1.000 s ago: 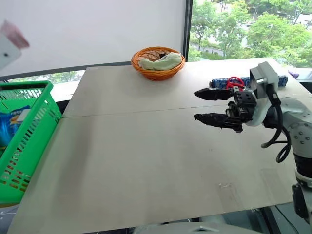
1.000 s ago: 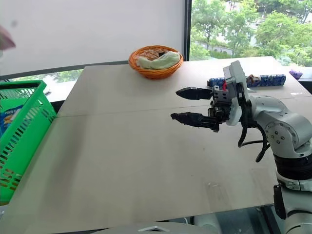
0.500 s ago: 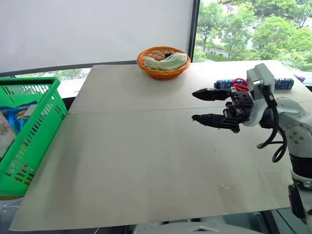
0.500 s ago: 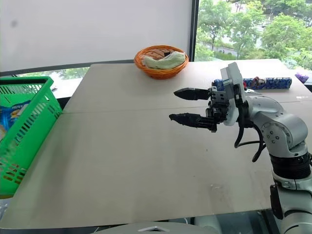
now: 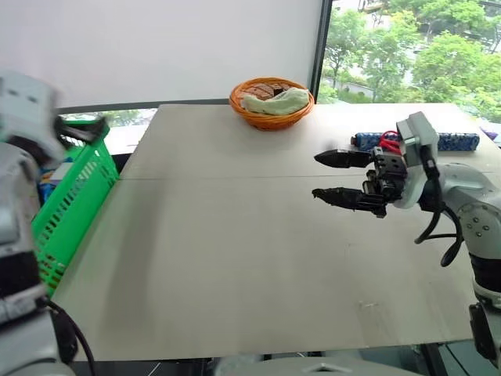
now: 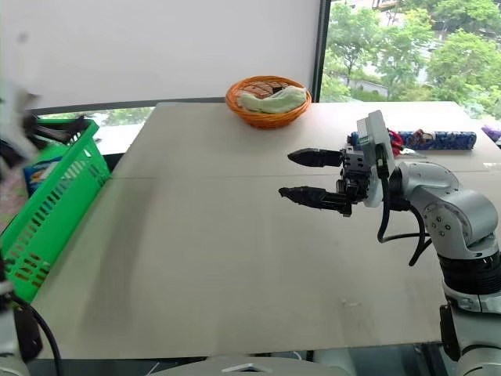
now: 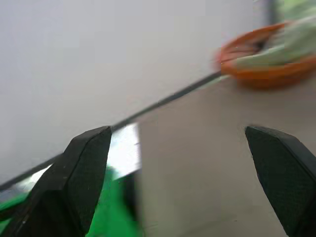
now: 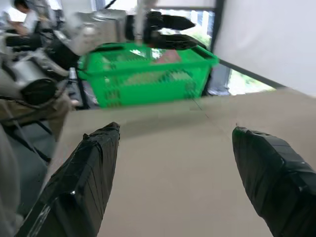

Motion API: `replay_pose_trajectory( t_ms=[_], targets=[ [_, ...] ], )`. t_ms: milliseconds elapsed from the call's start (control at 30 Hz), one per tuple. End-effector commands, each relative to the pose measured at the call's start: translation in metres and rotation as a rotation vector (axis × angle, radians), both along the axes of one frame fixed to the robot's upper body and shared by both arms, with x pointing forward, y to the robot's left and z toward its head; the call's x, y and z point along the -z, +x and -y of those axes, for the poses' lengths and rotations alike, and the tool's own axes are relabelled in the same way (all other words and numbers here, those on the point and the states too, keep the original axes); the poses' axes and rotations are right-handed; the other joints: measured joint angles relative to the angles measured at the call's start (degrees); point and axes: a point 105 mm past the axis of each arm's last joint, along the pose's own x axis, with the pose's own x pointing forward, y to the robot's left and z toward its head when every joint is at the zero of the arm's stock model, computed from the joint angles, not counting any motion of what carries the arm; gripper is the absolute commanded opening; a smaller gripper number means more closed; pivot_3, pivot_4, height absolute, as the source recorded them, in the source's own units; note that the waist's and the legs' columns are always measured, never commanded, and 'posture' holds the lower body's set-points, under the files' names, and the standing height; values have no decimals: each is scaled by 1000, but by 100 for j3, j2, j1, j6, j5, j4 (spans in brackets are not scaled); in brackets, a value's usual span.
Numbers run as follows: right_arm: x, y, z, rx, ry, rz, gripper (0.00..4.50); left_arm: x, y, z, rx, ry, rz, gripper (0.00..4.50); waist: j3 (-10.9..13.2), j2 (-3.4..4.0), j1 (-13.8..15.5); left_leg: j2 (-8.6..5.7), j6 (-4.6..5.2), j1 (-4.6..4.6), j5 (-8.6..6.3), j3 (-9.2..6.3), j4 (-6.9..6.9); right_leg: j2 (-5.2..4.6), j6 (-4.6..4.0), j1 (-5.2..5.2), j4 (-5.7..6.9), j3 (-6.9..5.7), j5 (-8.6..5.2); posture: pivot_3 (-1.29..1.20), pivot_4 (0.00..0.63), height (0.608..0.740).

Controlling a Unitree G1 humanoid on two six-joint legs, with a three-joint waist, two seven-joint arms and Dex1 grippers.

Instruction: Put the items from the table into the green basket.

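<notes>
The green basket (image 5: 74, 196) stands off the table's (image 5: 235, 258) left edge, with a blue packet (image 6: 37, 174) inside. Over its far rim my left gripper (image 6: 55, 128) hangs open and empty; the left wrist view shows its fingers (image 7: 74, 182) spread wide. My right gripper (image 5: 329, 176) hovers level above the right half of the table, pointing left, open with nothing between its fingers (image 8: 84, 177). Behind it lie red-handled scissors (image 5: 385, 139) beside a long blue patterned item (image 5: 454, 142). The right wrist view looks across the table to the basket (image 8: 148, 74) and the left gripper (image 8: 190, 33).
A round orange wicker basket (image 5: 272, 102) with a pale green cloth sits at the table's far edge by the window frame. A thin seam (image 5: 219, 178) crosses the tabletop. Beyond the basket the right wrist view shows chairs and a person (image 8: 22, 10).
The camera has turned, shifting the picture right. My left arm has come into view over the green basket with its gripper open. My right gripper has sunk slightly, still open.
</notes>
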Motion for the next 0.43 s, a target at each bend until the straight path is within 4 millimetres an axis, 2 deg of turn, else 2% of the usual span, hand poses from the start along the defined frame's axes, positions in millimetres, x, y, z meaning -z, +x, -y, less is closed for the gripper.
replay_pose_trajectory(
  t_ms=[33,100,133,200,267,333,433],
  targets=[
    [26,22,17,212,-50,19,3867,29,-28,67,270,-85,-109,4461,0,1,-80,0,8,4,5,0,-3,0,0,1,0,0,0,18,0,738],
    [51,24,28,297,-49,-12,3867,58,-44,93,342,-101,-193,4461,-4,0,-81,2,12,9,10,1,-11,0,-1,2,-1,0,-1,15,0,738],
    [63,23,33,331,-63,-18,3867,69,-48,99,346,-109,-211,4461,-2,3,-76,6,12,12,10,1,-16,3,-2,4,-2,0,-1,17,0,738],
    [92,21,46,389,-137,-18,3867,88,-49,104,298,-161,-231,4461,-5,24,-60,6,10,9,12,1,-17,5,-3,1,2,0,-1,17,0,738],
    [121,19,59,453,-238,-20,3867,115,-49,102,223,-124,-288,4461,-7,41,-54,5,14,20,11,1,-16,6,-3,9,7,1,-2,9,0,738],
    [132,18,64,489,-253,-10,3867,126,-51,109,216,-164,-303,4461,-9,63,-55,5,17,38,10,0,-14,10,-8,27,10,0,2,9,0,738],
    [130,22,64,529,-206,-1,3867,132,-51,112,203,-153,-299,4461,-6,70,-66,18,10,53,17,2,-4,24,-11,43,10,3,2,9,0,738]
  ],
)
